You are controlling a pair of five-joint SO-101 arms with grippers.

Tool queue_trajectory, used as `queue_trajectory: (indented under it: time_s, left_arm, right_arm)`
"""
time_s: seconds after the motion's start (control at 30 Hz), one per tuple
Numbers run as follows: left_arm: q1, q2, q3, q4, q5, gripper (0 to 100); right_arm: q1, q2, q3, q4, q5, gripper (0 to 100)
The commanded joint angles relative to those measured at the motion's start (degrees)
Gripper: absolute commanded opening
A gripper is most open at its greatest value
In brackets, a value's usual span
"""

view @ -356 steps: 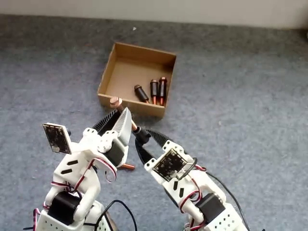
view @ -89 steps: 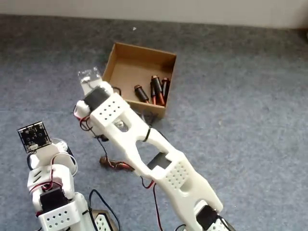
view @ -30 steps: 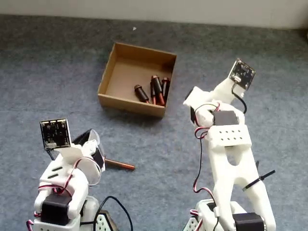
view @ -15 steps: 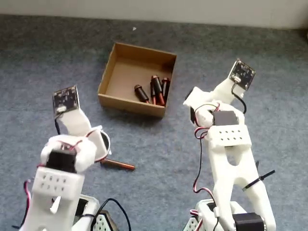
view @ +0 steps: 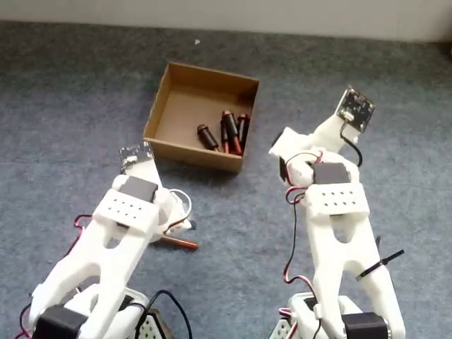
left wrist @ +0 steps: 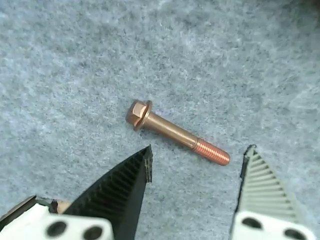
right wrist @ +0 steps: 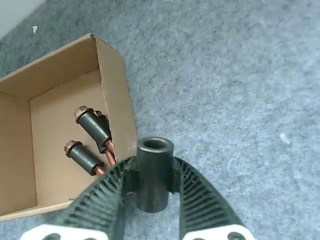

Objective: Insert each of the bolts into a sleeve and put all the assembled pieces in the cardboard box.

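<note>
A bare copper bolt [left wrist: 175, 132] lies flat on the grey carpet. My left gripper [left wrist: 197, 154] hangs just above it, open, its fingertips straddling the threaded end. In the high view the left arm [view: 134, 205] covers the head end of that bolt [view: 182, 243]. My right gripper [right wrist: 152, 169] is shut on a black sleeve [right wrist: 155, 150], held upright above the carpet beside the cardboard box [right wrist: 116, 95]. The cardboard box [view: 164, 95] holds several assembled pieces [view: 227, 132], and three of them [right wrist: 94, 126] show in the right wrist view.
The right arm [view: 325, 191] stands to the right of the box. Grey carpet stretches open on all sides, and a pale wall edge runs along the far side.
The left arm has swung back and down over the loose bolt, its wrist now pointing at the carpet. The right arm has moved sideways with the sleeve.
</note>
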Motion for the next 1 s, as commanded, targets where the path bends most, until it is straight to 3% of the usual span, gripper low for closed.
queue_trajectory:
  time_s: [0.0, 0.17, 0.33, 0.63, 0.97]
  left_arm:
    - [0.7, 7.2, -2.1, -3.3, 0.6, 28]
    - [0.4, 16.5, -2.3, -8.8, 2.1, 28]
    - [-5.3, 19.5, -2.5, -13.9, 3.9, 28]
    - [-13.8, 20.0, -2.2, -17.1, 3.9, 28]
    - [-14.0, 19.9, -2.1, -16.6, 4.2, 27]
  right_arm:
    - [0.6, -2.2, -0.3, -1.5, -0.1, 0.5]
    - [0.6, -2.2, -0.3, -1.5, -0.1, 0.5]
    - [0.6, -2.2, -0.3, -1.5, -0.1, 0.5]
    - [0.6, -2.2, -0.3, -1.5, -0.1, 0.5]
    - [0.6, -2.2, -0.3, -1.5, 0.0, 0.5]
